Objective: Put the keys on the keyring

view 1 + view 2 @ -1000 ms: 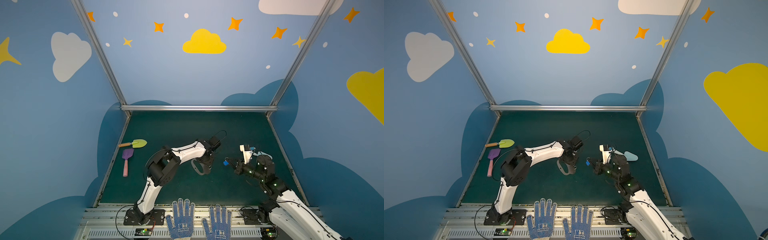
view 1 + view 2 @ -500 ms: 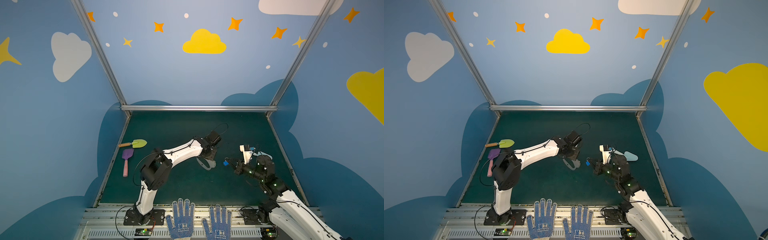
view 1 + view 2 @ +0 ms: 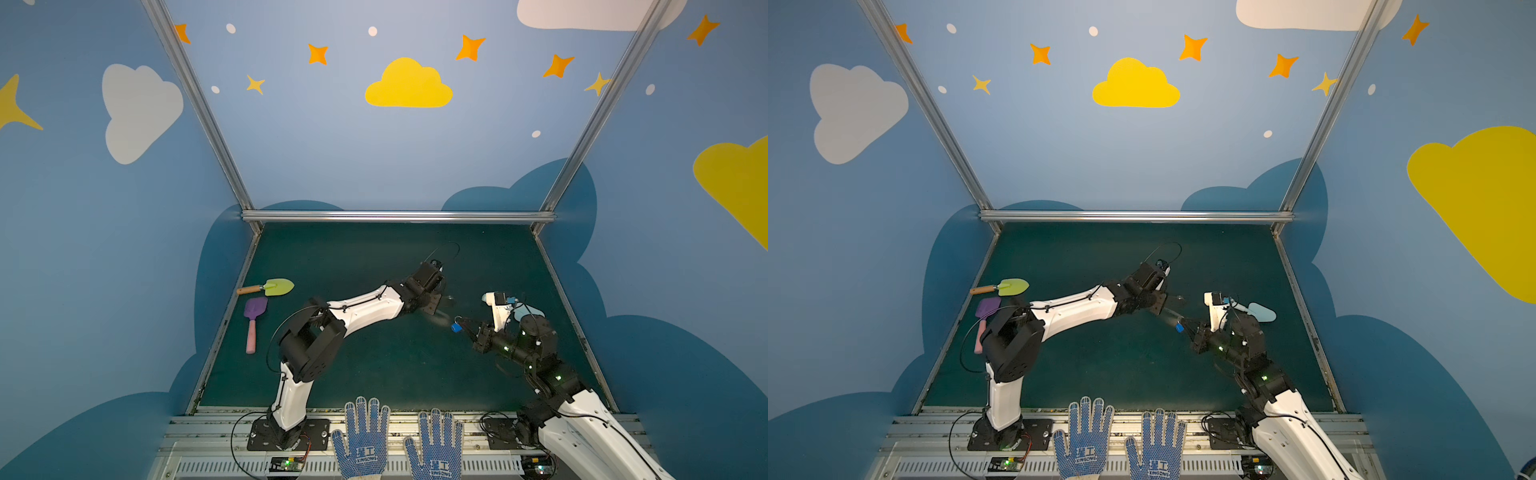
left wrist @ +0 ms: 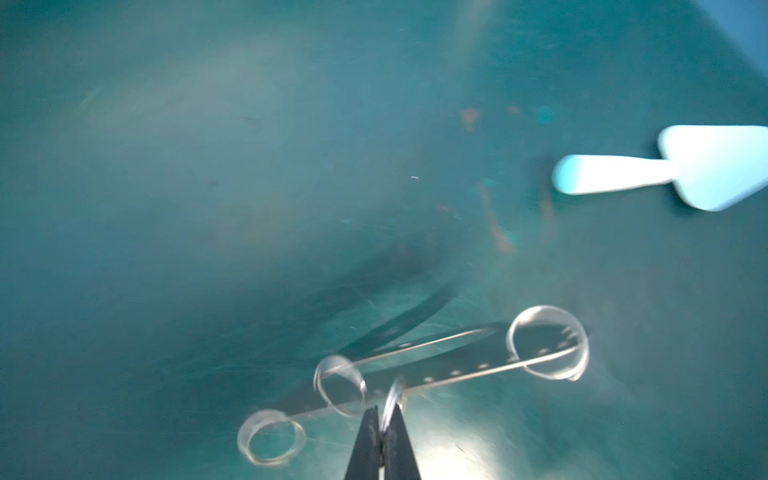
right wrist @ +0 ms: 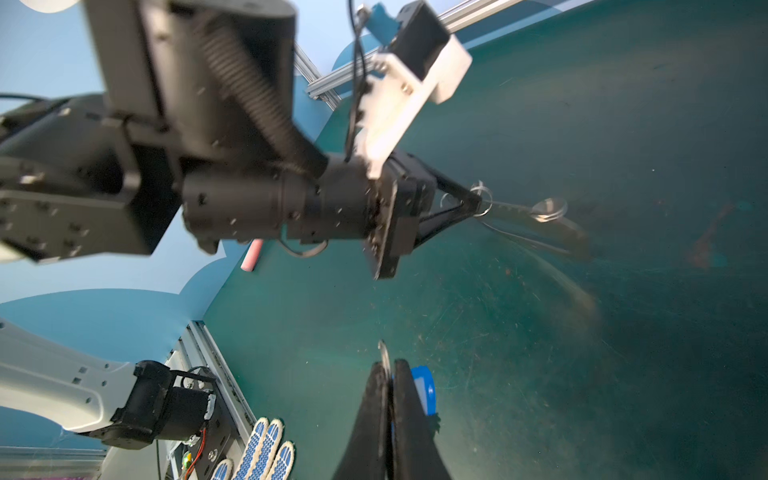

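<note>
The keyring [image 4: 457,365] is held clear of the mat, motion-blurred, with one of its wire rings pinched between the clenched fingers of the left gripper [image 4: 384,411]. The keys [image 5: 426,388] are gripped tight in the right gripper [image 5: 388,368], the blue tag lying against one finger and the silver key standing out past the tips. In both top views the keys [image 3: 456,328] are seen just beside the blurred keyring [image 3: 1169,313], the two not touching.

Compared with a second ago, the left arm is stretched further out and towards the back, and the keyring has been carried nearer the keys; the right arm is found almost where it was.

The floor is covered by a dark green mat [image 3: 374,374], scuffed and scratched. It is enclosed by blue walls [image 3: 332,158] painted with clouds and stars and edged by an aluminium frame [image 3: 395,216].

A pale blue spade [image 3: 1260,311] lies behind the right arm and is partly hidden by it. A green spade [image 3: 274,286] and a purple spade [image 3: 253,320] lie close together at the left edge. Two dotted gloves [image 3: 365,440] rest at the front rail.
</note>
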Controlling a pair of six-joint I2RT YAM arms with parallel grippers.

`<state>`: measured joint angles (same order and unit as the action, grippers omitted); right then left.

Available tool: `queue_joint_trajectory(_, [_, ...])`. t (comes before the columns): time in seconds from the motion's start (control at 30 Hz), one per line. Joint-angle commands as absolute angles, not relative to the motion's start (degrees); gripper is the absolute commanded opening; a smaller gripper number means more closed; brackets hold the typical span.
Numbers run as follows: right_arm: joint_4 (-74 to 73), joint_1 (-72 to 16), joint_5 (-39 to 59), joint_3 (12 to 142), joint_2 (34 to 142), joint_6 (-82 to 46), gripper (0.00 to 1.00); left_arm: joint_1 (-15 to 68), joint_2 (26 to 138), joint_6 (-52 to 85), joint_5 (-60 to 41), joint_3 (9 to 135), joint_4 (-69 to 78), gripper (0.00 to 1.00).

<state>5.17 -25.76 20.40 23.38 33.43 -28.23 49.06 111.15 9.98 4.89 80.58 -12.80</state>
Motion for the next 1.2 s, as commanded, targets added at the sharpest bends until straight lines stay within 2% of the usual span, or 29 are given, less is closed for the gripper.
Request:
queue_joint_trajectory(0.0, [6.9,-25.4,19.8,25.6,32.9,-27.3,0.0,49.9,107.8,11.7,6.2,72.8,-10.9,0.04])
queue_joint_trajectory(0.13, [6.6,-25.4,19.9,25.2,33.0,-27.4,0.0,51.4,103.4,13.5,7.5,66.6,-9.7,0.06])
queue_joint_trajectory(0.2, [6.2,-25.2,20.1,25.1,33.1,-27.6,0.0,51.7,101.5,14.4,8.2,63.6,-9.3,0.12])
queue_joint_trajectory(0.27, [6.2,-25.2,20.2,25.1,33.2,-27.7,0.0,51.7,99.9,15.5,8.9,61.6,-9.4,0.25])
queue_joint_trajectory(0.33, [6.2,-25.2,20.3,25.0,33.1,-27.8,0.0,51.6,98.3,16.5,9.5,60.3,-10.2,0.3])
queue_joint_trajectory(0.47, [6.1,-25.2,20.3,24.5,32.7,-28.2,0.0,51.5,95.7,17.3,7.9,59.4,-11.9,0.34])
queue_joint_trajectory(0.83, [6.9,-25.2,21.0,23.9,34.1,-28.8,0.0,49.8,104.2,19.6,-1.8,71.0,-23.4,0.33])
queue_joint_trajectory(1.17, [6.8,-25.2,20.7,23.5,33.6,-28.6,0.0,49.8,113.7,22.1,-3.3,82.4,-33.7,0.28])
